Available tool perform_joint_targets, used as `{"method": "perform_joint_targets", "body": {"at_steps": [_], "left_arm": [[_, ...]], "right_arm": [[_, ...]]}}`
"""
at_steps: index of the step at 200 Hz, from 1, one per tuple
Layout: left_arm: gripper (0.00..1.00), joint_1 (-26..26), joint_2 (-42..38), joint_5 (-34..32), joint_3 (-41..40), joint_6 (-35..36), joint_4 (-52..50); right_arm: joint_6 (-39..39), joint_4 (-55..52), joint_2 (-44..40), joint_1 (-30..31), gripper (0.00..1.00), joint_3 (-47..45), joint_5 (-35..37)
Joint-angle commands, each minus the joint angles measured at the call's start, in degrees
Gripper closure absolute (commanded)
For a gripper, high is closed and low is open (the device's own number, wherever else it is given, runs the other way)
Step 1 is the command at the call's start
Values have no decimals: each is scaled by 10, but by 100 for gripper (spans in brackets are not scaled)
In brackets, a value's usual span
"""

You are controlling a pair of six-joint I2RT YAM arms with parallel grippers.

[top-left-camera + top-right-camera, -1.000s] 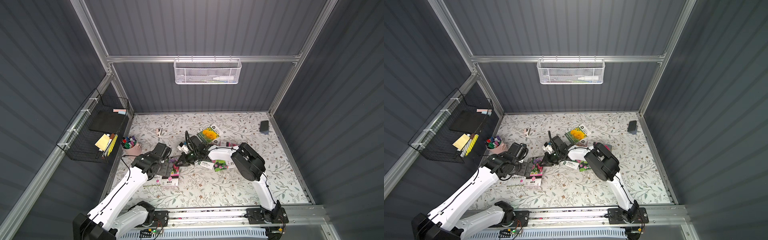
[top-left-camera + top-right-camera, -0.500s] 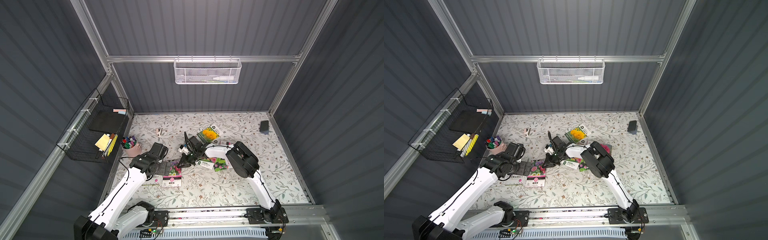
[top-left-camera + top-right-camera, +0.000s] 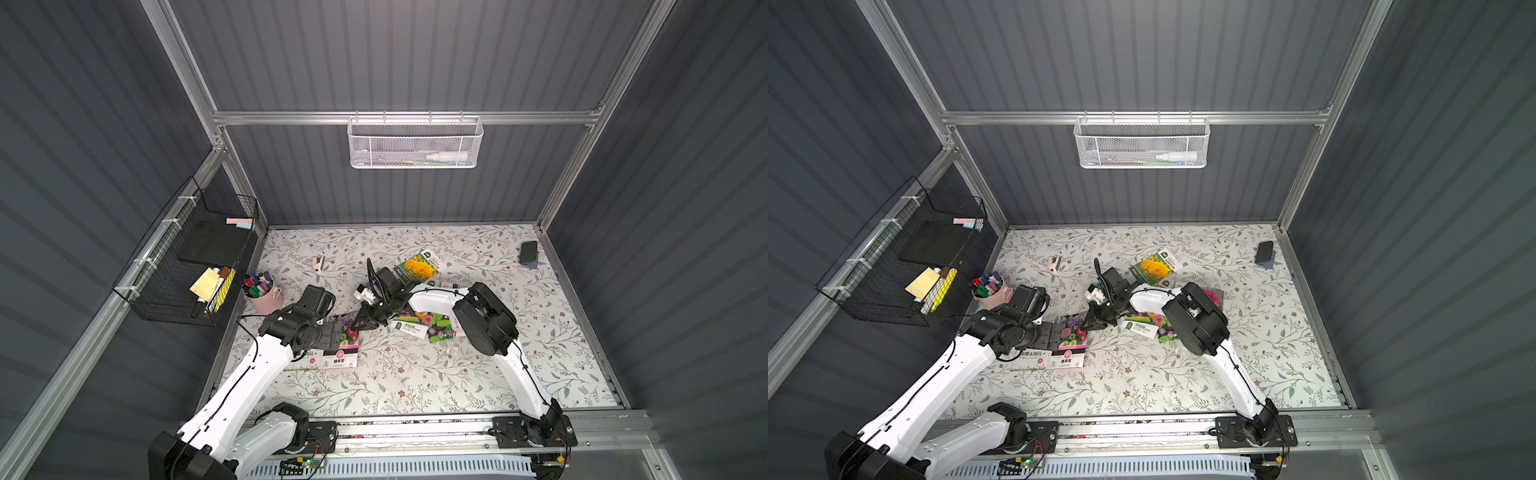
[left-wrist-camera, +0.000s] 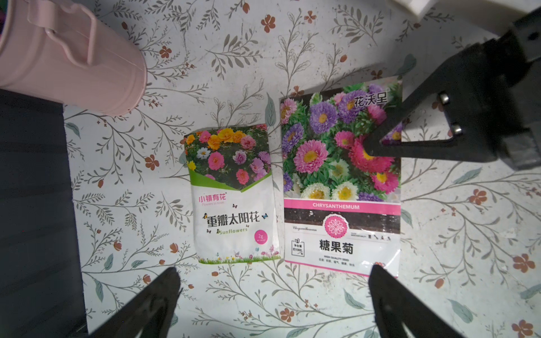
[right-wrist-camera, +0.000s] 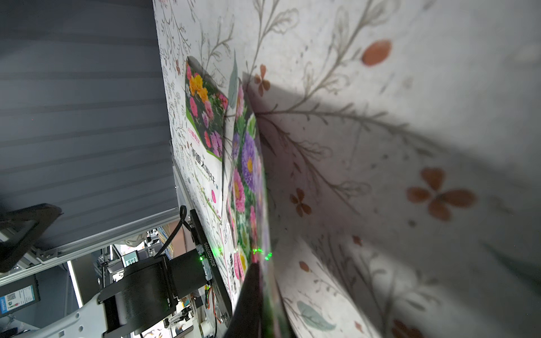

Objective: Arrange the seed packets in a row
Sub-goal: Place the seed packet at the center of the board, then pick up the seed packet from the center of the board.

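Two seed packets lie side by side at the front left: a white sunflowers packet and a chrysanthemum packet. My right gripper is shut on the chrysanthemum packet's outer edge. Above the near ends of both packets hangs my left gripper, open and holding nothing. A yellow-flower packet lies further back. Overlapping packets sit under the right arm. A pink-flower packet peeks out behind that arm.
A pink cup of markers stands just left of the left arm. A black wire basket hangs on the left wall and a white mesh basket on the back wall. A small dark object lies at the back right corner.
The right arm's elbow has swung a little to the left. The chrysanthemum packet and both grippers stay about where they were.
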Motion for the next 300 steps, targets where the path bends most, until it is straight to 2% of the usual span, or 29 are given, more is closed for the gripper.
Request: {"method": "perform_joint_targets", "body": {"at_steps": [1,23,39,48,54,57,72,77,80,145,174,213,240,256,300], "left_arm": [[1,4,-1,8,-7,-10,3],[1,6,-1,8,-9,-10,4],[1,6,-1,9,-9,-11,4],[0,6,-2,9,-9,-11,4],[1,6,-2,9,-10,-11,4],[1,6,-2,10,-10,-11,5],[1,7,-3,10,-12,-11,5],[0,7,-2,11,-11,-12,5],[1,7,-2,11,-11,-11,6],[0,8,18,51,-1,-37,9],[1,8,42,113,5,-76,43],[1,3,157,233,29,-108,126],[1,-1,266,328,101,-89,137],[0,-7,306,355,106,-81,211],[1,-28,391,381,65,-84,502]], "right_arm": [[10,2,20,6,92,17,0],[16,4,24,8,84,23,5],[16,1,21,9,69,22,14],[13,-2,17,10,57,19,23],[11,-3,13,10,36,15,28],[11,-3,11,10,28,14,30],[7,-9,-1,10,16,4,43],[6,-10,-5,10,5,-1,47],[6,-10,-8,10,2,-4,49],[-9,-43,-114,-3,1,-112,149],[-6,-23,-199,-43,1,-213,183],[-14,-31,-342,-118,1,-325,224],[-7,-52,-388,-167,1,-369,240],[6,-29,-395,-190,1,-400,218],[38,41,-375,-218,1,-447,182]]}}
